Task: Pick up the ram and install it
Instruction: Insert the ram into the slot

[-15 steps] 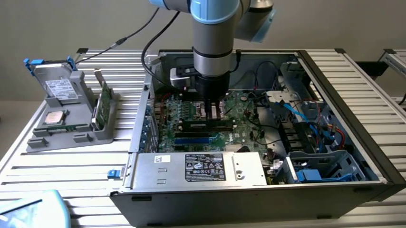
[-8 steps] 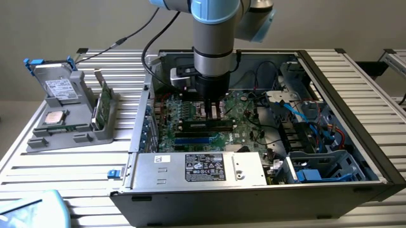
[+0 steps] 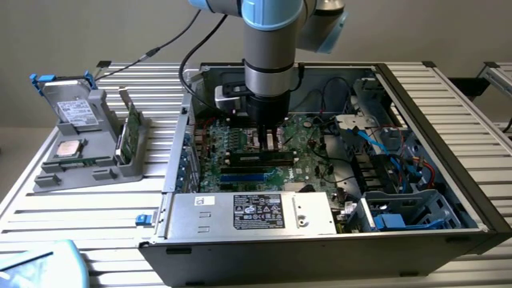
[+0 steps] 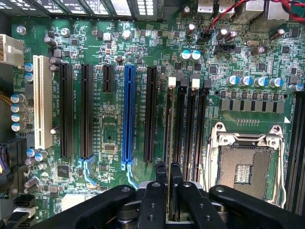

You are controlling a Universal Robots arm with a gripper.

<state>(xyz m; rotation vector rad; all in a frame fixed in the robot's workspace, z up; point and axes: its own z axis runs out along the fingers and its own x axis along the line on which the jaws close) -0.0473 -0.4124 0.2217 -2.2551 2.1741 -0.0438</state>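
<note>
The ram (image 3: 244, 159) is a long narrow stick lying along the memory slots in the middle of the motherboard (image 3: 240, 135), inside the open computer case (image 3: 448, 144). My gripper (image 3: 270, 146) reaches straight down onto its middle. In the wrist view the ram (image 4: 167, 124) shows edge-on as a thin line over the memory slot nearest the black expansion slots. My gripper (image 4: 168, 168) is shut on its middle, one black finger on each face. I cannot tell whether the stick is seated in the slot or just above it.
A grey holder (image 3: 88, 159) at the exterior view's left carries a hard drive (image 3: 76, 108), a square silver chip (image 3: 69, 148) and an upright green card (image 3: 130, 129). A power supply (image 3: 252, 210) fills the case front. Cables (image 3: 384, 150) crowd the right. An empty processor socket (image 4: 243, 160) lies beside the memory slots.
</note>
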